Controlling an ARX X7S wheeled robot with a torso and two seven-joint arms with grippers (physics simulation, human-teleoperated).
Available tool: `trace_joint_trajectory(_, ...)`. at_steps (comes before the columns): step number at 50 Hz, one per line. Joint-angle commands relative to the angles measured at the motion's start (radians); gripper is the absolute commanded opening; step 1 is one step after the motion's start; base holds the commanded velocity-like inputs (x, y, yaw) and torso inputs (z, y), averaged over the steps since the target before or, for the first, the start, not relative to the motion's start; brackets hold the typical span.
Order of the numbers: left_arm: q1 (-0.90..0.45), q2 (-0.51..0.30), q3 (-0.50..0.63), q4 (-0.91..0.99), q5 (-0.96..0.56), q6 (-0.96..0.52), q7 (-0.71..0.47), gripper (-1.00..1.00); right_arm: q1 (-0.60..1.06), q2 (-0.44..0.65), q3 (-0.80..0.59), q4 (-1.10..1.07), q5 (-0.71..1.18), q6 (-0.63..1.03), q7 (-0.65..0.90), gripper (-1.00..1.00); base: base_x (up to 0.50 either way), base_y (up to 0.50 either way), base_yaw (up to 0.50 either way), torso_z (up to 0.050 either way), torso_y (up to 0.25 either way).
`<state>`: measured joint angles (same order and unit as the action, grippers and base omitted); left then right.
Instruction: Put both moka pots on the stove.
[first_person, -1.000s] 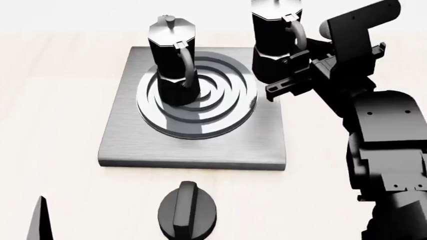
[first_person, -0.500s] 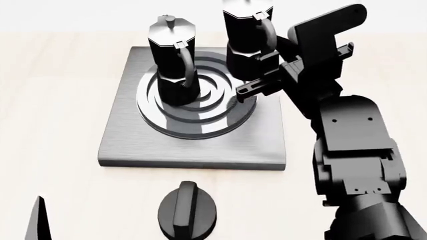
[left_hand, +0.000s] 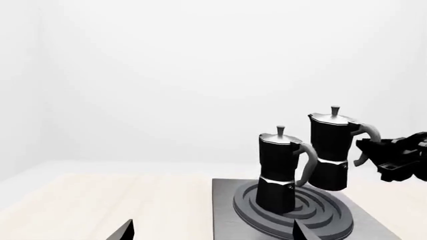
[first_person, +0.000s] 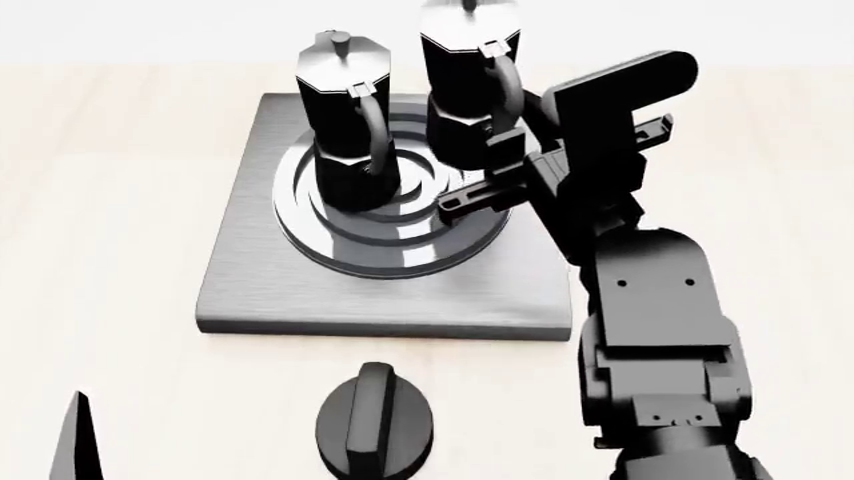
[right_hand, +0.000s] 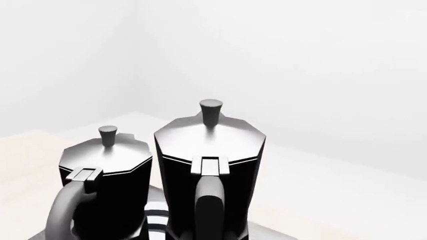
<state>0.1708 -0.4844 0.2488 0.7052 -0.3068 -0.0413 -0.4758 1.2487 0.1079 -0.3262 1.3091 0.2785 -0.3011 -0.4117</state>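
One moka pot (first_person: 344, 120) stands upright on the ring burner of the grey stove (first_person: 254, 290). My right gripper (first_person: 497, 160) is shut on the handle of the second moka pot (first_person: 467, 85) and holds it upright, close beside the first, over the right rear of the burner. I cannot tell whether its base touches the rings. The right wrist view shows the held pot (right_hand: 210, 170) with the standing pot (right_hand: 107, 185) next to it. The left wrist view shows the standing pot (left_hand: 279, 172), the held pot (left_hand: 331, 150) and the stove (left_hand: 223, 210). My left gripper (left_hand: 213, 236) is open and empty, low in front of the stove.
A low black round dial knob (first_person: 376, 420) sits on the light wooden table in front of the stove. One left fingertip (first_person: 80, 440) shows at the near left. My right arm (first_person: 654, 330) reaches over the stove's right edge.
My right gripper has carried the second moka pot leftward, from beyond the stove's right rear corner to over the burner beside the first pot. The first pot and left gripper have not moved.
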Motion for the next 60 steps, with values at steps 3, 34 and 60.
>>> trace_joint_trajectory(3, -0.001, -0.003, -0.001, -0.002, -0.003, 0.002, -0.003, 1.00, -0.022, -0.030, 0.190, -0.001, -0.122, -0.018, -0.011, -1.00, 0.00, 0.00, 0.00, 0.000, 0.000)
trace_joint_trajectory(34, -0.004, -0.005, 0.007, -0.007, -0.004, 0.008, -0.006, 1.00, -0.064, -0.060, 0.323, -0.001, -0.255, -0.009, -0.028, -1.00, 0.00, 0.00, 0.00, 0.000, 0.001)
trace_joint_trajectory(60, -0.005, -0.008, 0.010, -0.016, -0.009, 0.017, -0.006, 1.00, -0.088, -0.065, 0.323, -0.001, -0.277, 0.003, -0.013, 1.00, 0.00, 0.00, 0.00, 0.000, 0.000)
